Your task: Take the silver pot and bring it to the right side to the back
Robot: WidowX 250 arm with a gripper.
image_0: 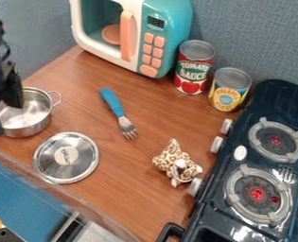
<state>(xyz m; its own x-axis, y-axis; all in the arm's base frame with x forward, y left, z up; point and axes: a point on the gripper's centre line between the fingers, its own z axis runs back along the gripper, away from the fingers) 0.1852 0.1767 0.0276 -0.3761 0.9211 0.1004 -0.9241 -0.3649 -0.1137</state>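
Note:
At the left edge, the black gripper (3, 109) hangs over the left part of the silver pot (34, 116). Its two fingers stand apart, one over the pot's back left part and the other by its front left side. The pot sits upright on the wooden counter, and a wire loop handle sticks out at its back right. The arm hides the pot's left side. Whether either finger touches the pot, I cannot tell.
A silver lid (66, 158) lies just front-right of the pot. Mid-counter are a blue-handled fork (118, 111) and a spotted toy (176, 162). A toy microwave (132, 33) and two cans (194, 66) stand behind; a black stove (252, 175) is at right.

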